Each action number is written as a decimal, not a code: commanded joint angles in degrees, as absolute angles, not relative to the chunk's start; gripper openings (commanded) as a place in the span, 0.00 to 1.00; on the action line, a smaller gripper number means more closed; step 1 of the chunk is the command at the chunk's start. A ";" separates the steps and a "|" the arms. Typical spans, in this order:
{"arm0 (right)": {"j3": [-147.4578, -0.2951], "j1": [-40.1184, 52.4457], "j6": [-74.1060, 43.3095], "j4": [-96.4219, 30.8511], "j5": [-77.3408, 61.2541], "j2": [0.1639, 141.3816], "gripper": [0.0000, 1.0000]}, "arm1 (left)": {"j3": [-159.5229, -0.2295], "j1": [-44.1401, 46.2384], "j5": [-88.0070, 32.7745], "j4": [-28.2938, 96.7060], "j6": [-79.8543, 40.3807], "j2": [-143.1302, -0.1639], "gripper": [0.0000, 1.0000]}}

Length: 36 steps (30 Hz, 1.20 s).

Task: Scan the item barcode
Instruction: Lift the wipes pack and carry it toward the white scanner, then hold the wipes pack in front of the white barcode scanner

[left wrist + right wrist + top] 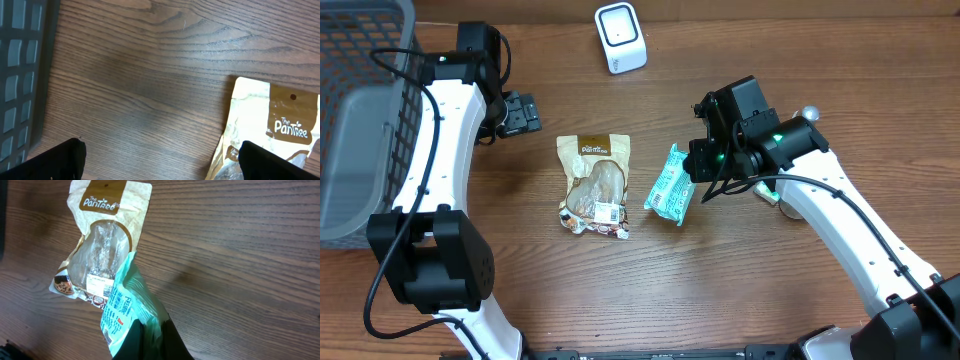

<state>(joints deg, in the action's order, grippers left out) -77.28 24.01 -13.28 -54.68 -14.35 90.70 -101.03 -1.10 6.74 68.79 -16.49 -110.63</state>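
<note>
A teal snack packet (670, 186) is held well above the table right of centre, with my right gripper (697, 168) shut on its right edge. In the right wrist view the packet (121, 305) rises from between the dark fingers (138, 342), its printed side facing left. A cream and brown pouch (594, 182) lies flat on the table just left of it, label up. A white scanner (620, 37) stands at the back centre. My left gripper (523, 113) hangs open by the pouch's upper left, and nothing is between its fingers (56, 162).
A dark mesh basket (360, 120) stands at the far left, and its wall shows in the left wrist view (20, 65). Bare wood lies in front of the pouch (102, 235) and the packet, and between the scanner and the packet.
</note>
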 commanded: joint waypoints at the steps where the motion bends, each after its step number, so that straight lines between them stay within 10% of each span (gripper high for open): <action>1: -77.45 24.10 -13.54 -52.58 -15.75 90.61 0.04 | -101.95 -0.71 7.49 68.73 -16.27 -109.78 1.00; 14: -112.29 23.86 -7.81 -59.51 -2.42 91.50 0.04 | -101.95 -0.71 7.46 68.73 -16.29 -109.78 0.99; 36: -113.65 29.19 33.76 -2.22 15.46 121.16 0.04 | -101.95 -0.71 7.49 68.73 -16.29 -109.78 1.00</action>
